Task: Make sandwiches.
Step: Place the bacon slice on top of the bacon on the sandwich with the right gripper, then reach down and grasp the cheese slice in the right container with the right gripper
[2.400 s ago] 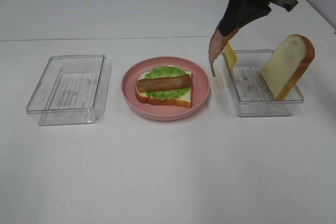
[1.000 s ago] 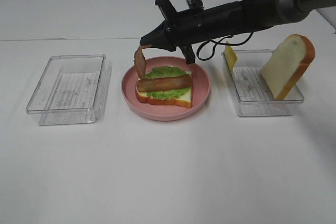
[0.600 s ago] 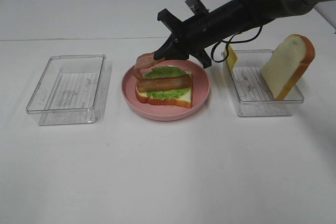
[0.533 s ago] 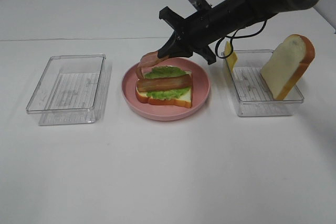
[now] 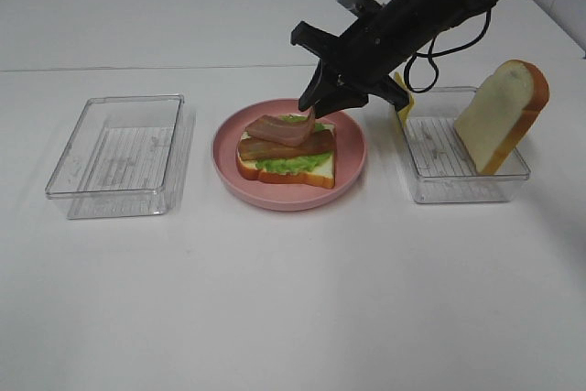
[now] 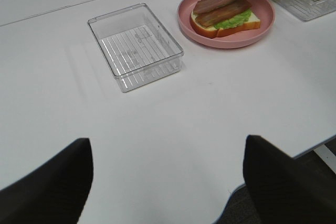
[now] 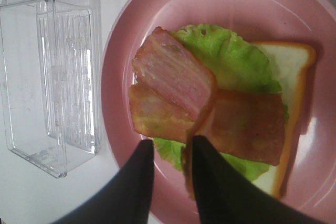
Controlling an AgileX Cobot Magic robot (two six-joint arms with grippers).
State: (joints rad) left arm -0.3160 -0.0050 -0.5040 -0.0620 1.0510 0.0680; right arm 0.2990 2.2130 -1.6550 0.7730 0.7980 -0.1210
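On the pink plate [image 5: 275,200] lies the open sandwich [image 5: 316,171]: a bread slice, green lettuce [image 7: 231,56] and a bacon strip [image 5: 298,146]. A second bacon strip [image 5: 277,127] lies slanted across the first, its near end still raised by my right gripper [image 5: 309,109]. In the right wrist view that gripper [image 7: 171,142] has its jaws apart, with the strip's end [image 7: 195,129] resting against one finger. My left gripper [image 6: 168,182] hovers open and empty above bare table, far from the plate [image 6: 226,43].
An empty clear container [image 5: 119,157] sits left of the plate. Right of the plate, a second clear container [image 5: 430,185] holds an upright bread slice [image 5: 504,112] and a yellow cheese slice [image 5: 401,103]. White table lies all around.
My right arm carried the second bacon strip from the right container to the plate and laid it over the sandwich. Its jaws have started to part. The left arm has not moved.
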